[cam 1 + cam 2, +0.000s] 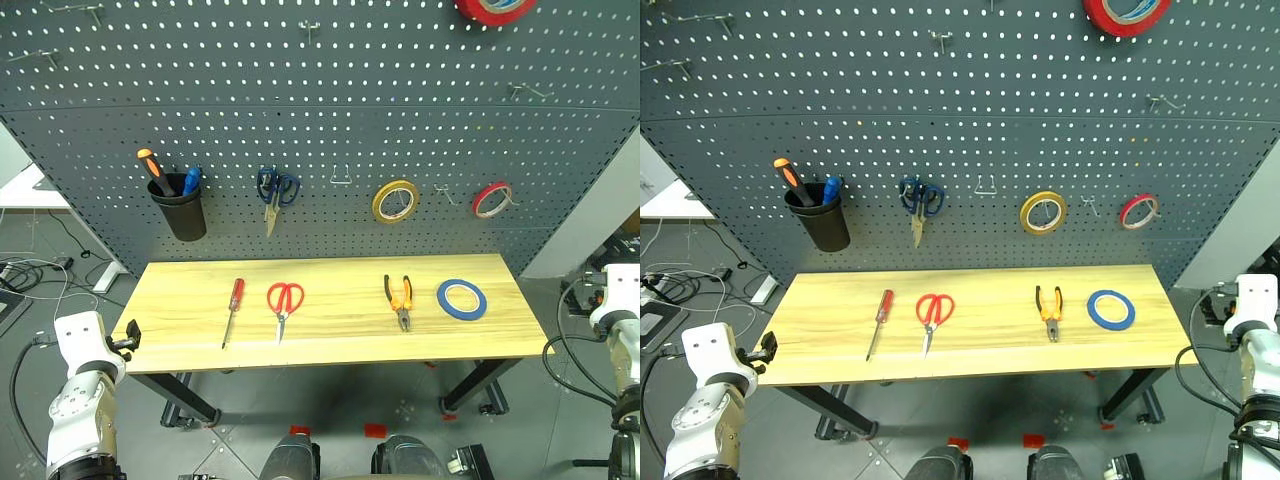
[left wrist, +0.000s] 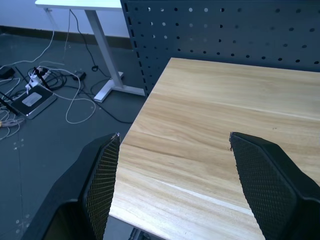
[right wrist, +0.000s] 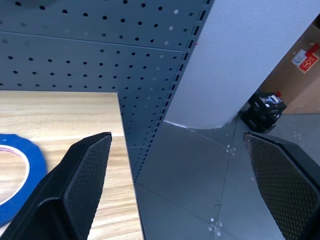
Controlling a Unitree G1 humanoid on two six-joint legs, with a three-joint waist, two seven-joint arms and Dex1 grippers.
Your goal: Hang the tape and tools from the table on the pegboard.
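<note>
Four task items lie in a row on the table [image 1: 500, 330], all well apart. From the robot's left: the screwdriver [image 1: 232, 310] lies nearly front to back, red handle toward the pegboard [image 1: 300, 110], tip toward the near edge. The red scissors [image 1: 283, 306] lie the same way, handles to the board and blades pointing to the near edge. The pliers [image 1: 400, 301] have handles to the board and nose to the near edge. The blue tape [image 1: 461, 299] lies flat near the right end.

The left gripper [image 2: 170, 170] hovers over the table's left corner, jaws wide apart and empty. The right gripper [image 3: 175, 175] hangs off the right end beside the blue tape, jaws fully apart; its height above the top is hard to judge.
</note>
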